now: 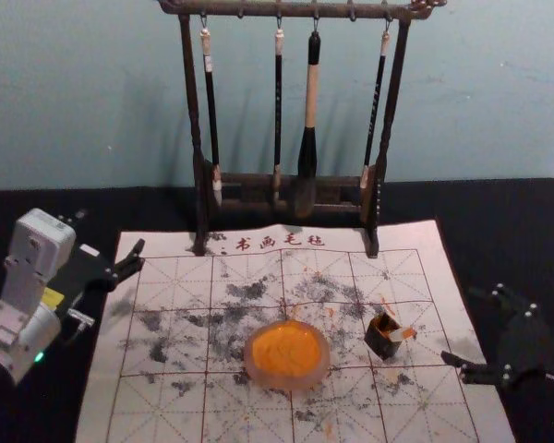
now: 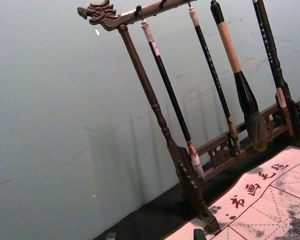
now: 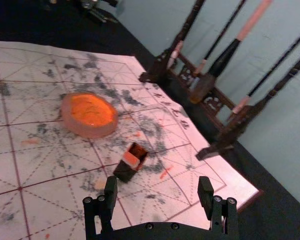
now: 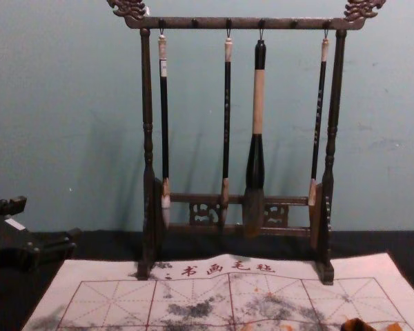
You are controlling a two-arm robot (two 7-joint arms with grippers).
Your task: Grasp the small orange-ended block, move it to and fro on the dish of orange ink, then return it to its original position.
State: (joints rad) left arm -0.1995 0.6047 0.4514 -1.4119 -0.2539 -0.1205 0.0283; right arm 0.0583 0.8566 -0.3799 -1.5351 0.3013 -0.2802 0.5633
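Orange-ended block: right of the dish and apart from it, tilted, in or against a small dark holder; cannot tell which. Right gripper farther right of the dish, beyond the block, fingers spread wide with nothing between them. Step in hand, as I judge it: the approach, grasp not yet made. Next move calls for advancing toward the dish side, straddling the block, closing on it without dragging the holder, then a lift clear before crossing to the ink. Room: bare mat around the dish and between it and the holder. Dish rim could be knocked if the carry runs low. Brush rack stands beyond the dish, hanging brushes worth keeping clear of. Left gripper idle, left of and beyond the dish, spread, empty.
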